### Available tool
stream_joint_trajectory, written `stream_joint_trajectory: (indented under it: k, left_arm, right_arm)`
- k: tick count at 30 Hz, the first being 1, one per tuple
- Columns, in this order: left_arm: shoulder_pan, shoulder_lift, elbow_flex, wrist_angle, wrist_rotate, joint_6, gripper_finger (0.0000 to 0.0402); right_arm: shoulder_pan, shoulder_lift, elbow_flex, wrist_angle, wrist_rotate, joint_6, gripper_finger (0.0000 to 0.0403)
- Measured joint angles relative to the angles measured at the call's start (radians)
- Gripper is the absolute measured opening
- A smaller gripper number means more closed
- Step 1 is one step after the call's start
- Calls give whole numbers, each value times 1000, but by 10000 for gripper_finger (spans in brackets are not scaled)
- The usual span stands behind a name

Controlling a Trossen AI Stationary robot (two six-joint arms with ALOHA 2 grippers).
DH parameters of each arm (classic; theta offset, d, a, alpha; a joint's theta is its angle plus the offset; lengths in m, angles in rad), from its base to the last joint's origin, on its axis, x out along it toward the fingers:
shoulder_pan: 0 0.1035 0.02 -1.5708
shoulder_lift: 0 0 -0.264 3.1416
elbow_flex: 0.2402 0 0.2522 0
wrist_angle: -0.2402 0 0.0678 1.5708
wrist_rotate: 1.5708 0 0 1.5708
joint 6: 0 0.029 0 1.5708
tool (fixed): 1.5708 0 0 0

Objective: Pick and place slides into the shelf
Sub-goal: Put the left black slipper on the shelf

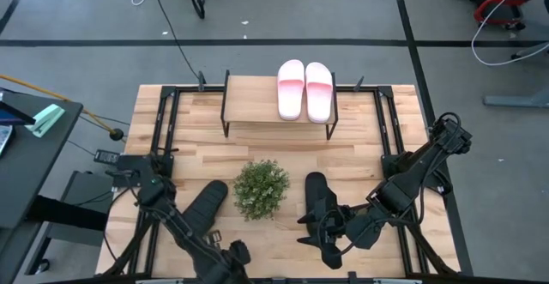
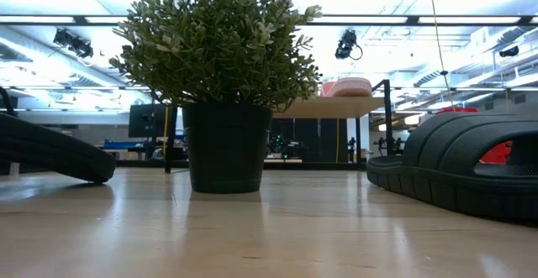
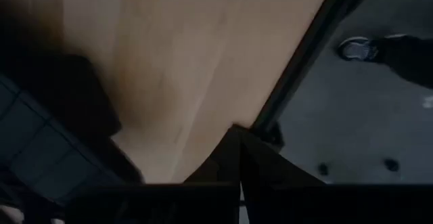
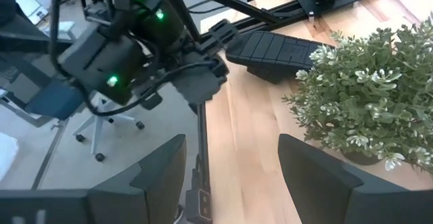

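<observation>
The two pink slides (image 1: 305, 91) lie on the shelf (image 1: 253, 102) at 12 o'clock. Two black slides (image 1: 206, 205) rest on the counter (image 1: 360, 147) beside the plant (image 1: 260, 190). The left gripper (image 1: 233, 254), at 7 o'clock, has closed, empty fingers; the right gripper (image 1: 330, 228), at 5 o'clock, has open fingers.

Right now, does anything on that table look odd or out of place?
Nothing is spilled or broken. The pink-and-white slides sit paired on the shelf, but the two black slides lie apart on the table, split by a potted plant, the left one angled.
</observation>
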Motion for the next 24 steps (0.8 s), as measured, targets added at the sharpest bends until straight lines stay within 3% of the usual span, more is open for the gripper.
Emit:
stream_joint_trajectory:
  k: [10,15,19,24]
  left_arm:
    - [-1,-15,-95,3,-50,-57,4]
    - [-24,-15,-158,3,35,-55,20]
    - [-38,-15,-220,2,141,-2,58]
    - [-44,-15,-224,2,218,-6,136]
  right_arm:
    - [4,0,0,1,0,8,240]
    - [4,0,0,1,-1,8,240]
    - [4,0,0,1,0,7,240]
    - [4,0,0,0,0,7,240]
